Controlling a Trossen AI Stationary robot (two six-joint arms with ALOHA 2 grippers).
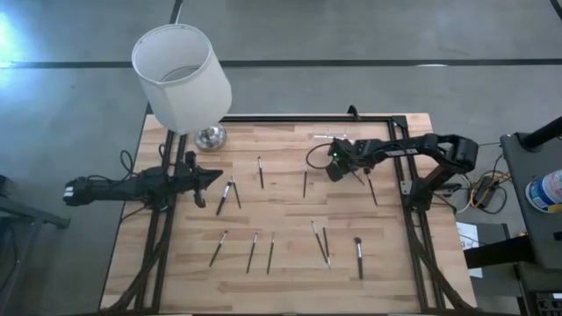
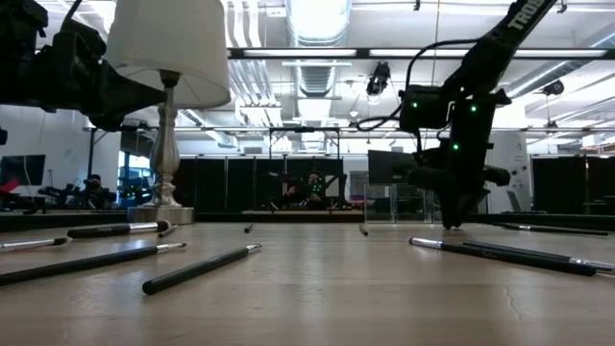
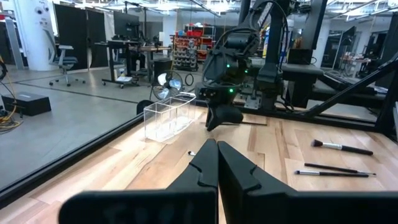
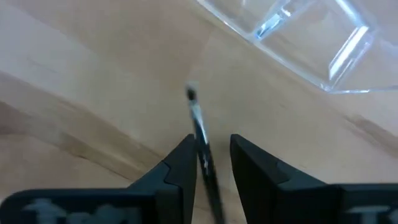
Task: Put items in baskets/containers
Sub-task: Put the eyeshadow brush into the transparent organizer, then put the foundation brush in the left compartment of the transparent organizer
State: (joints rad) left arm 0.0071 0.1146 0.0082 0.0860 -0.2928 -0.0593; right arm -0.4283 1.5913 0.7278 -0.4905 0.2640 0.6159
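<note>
The right end effector (image 4: 210, 155), fingers parted around a thin dark brush (image 4: 200, 134) without visibly pinching it, hangs low over the wooden tabletop (image 1: 290, 219) near the small clear plastic holder (image 4: 292, 37) at the far edge, while the left end effector (image 3: 217, 163), pressed together, waits at the left.

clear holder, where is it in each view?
High: clear holder faint, at the far table edge beyond the right hand.
Low: right of centre, behind that hand.
Left wrist: centre-left.
Right wrist: top right.
Shared landmark: the right hand.
</note>
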